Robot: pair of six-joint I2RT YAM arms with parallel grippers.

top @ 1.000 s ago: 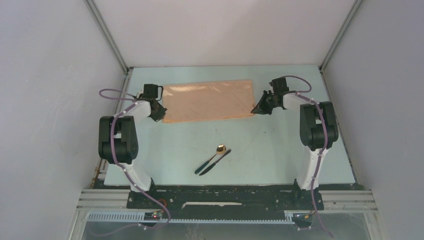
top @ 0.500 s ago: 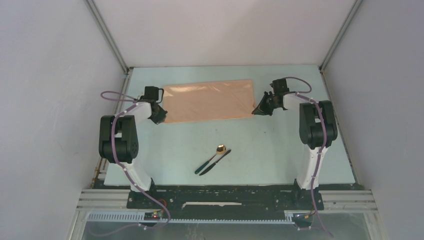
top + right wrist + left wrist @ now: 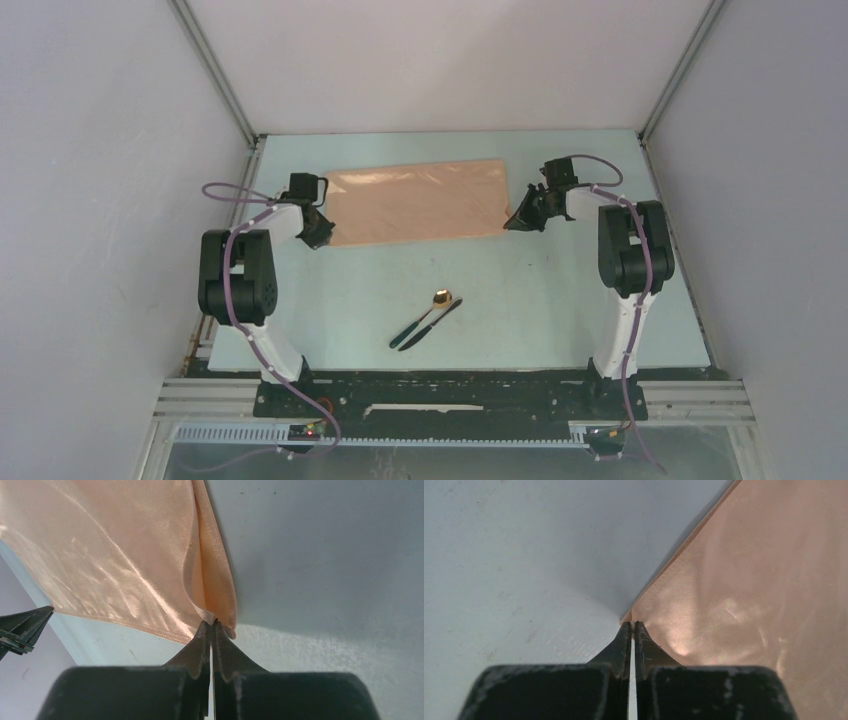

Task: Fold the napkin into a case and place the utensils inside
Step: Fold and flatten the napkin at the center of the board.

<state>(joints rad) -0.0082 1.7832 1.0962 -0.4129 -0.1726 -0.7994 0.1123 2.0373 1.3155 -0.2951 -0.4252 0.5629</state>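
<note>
Napkin (image 3: 415, 203) near corners pinched tight in left fingers (image 3: 620, 647) and right fingers (image 3: 199, 647)

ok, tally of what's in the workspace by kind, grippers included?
napkin: 1
spoon: 1
dark knife-like utensil: 1
grippers: 2, the left gripper and the right gripper, each shut on a napkin corner
total: 5
</note>
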